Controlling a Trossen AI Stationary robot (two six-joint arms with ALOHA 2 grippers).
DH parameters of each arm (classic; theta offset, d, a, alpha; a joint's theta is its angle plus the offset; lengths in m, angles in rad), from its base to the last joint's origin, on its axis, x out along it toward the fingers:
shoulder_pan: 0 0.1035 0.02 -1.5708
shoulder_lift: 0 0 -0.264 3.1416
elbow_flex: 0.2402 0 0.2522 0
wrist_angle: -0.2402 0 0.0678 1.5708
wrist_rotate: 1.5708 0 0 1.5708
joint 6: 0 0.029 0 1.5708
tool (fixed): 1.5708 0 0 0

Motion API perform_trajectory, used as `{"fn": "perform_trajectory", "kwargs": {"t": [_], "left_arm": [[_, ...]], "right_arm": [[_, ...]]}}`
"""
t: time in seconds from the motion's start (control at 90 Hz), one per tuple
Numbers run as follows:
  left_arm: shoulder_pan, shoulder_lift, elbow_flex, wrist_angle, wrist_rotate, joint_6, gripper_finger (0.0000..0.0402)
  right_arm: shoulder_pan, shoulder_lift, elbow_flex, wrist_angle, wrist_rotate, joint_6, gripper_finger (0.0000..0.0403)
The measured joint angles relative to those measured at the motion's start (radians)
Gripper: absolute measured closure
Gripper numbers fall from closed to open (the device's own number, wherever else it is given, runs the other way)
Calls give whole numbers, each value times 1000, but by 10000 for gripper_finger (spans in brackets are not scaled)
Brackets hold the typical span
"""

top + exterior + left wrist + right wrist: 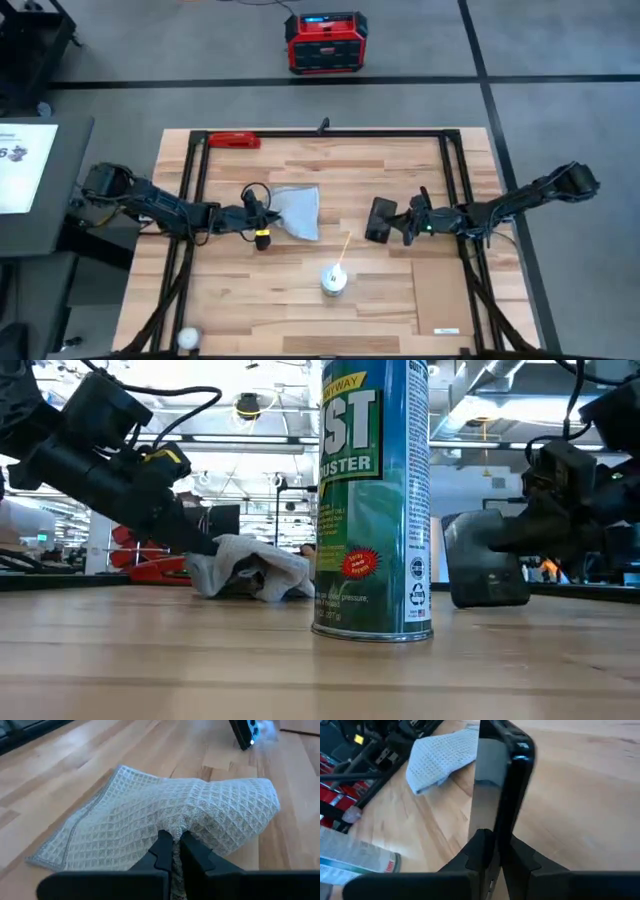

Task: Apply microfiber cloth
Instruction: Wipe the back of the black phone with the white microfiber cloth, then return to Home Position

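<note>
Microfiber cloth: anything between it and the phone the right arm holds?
Nothing visible. The left end effector pinches the microfiber cloth; bare table lies between it and the phone. The spray can stands nearer the front edge.

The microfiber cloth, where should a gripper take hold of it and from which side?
Probably the bunched edge facing the left arm. The microfiber cloth is bunched and partly raised off the table, so a gathered fold offers something to pinch. The left gripper already comes in low from that side, shut on such a fold. The right gripper holds the phone upright.
</note>
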State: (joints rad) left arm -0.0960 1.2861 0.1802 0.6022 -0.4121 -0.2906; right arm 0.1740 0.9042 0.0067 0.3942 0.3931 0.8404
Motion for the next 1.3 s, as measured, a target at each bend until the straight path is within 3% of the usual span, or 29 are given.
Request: {"fn": "perform_trajectory", "kwargs": {"t": [0.178,0.511,0.722,0.9,1.133,1.211,1.3], "left_arm": [[-1,0,0,9,46,-32,379],[-1,0,0,82,79,-65,277],[-1,0,0,87,80,-81,229],[-1,0,0,87,81,-81,217],[-1,0,0,89,94,-62,216],[-1,0,0,115,118,-22,217],[-1,-26,0,163,173,37,226]], "right_arm": [[-28,2,0,-17,0,-30,306],[-111,2,0,-8,2,-62,200],[-157,2,0,-4,4,-67,173],[-177,1,0,-6,4,-88,164],[-207,1,14,1,5,-186,181],[-211,1,24,24,9,-262,226],[-210,-2,45,54,10,-372,319]]}}
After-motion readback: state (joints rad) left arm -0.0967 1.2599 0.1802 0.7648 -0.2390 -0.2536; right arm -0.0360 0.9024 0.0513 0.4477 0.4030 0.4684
